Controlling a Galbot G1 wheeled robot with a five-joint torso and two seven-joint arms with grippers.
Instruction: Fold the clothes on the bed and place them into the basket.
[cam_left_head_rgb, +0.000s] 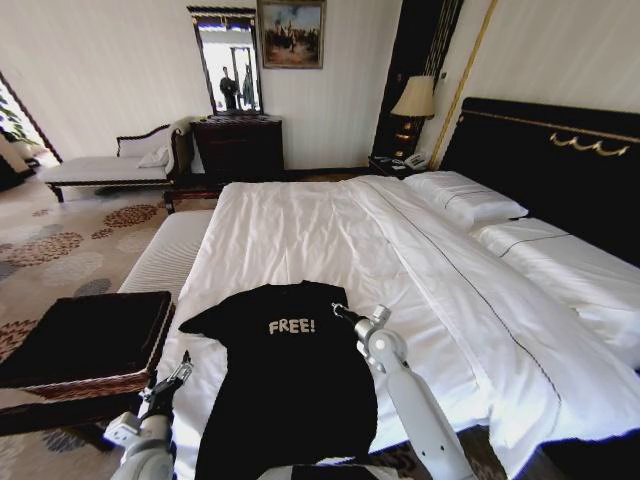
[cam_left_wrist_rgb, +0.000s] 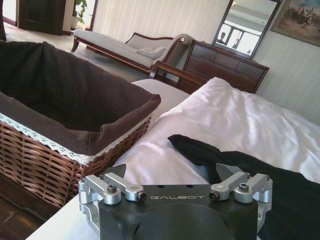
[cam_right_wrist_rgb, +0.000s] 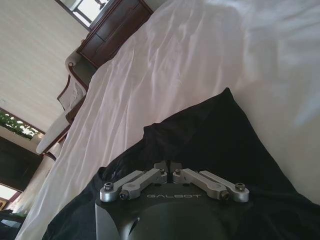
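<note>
Pinching T-shirt (cam_right_wrist_rgb: 210, 145), right gripper (cam_right_wrist_rgb: 171, 165) closed

One T-shirt (cam_left_head_rgb: 290, 390), one basket (cam_left_head_rgb: 85, 345), two grippers, perhaps three pillows (cam_left_head_rgb: 465, 198)

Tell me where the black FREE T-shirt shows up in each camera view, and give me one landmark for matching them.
Head view: the T-shirt lies spread at the near end of the bed, between the two arms.
Left wrist view: its sleeve and body cross the white duvet just beyond the left gripper.
Right wrist view: dark fabric directly under the right gripper.
Shared landmark: the dark wooden dresser.
</note>
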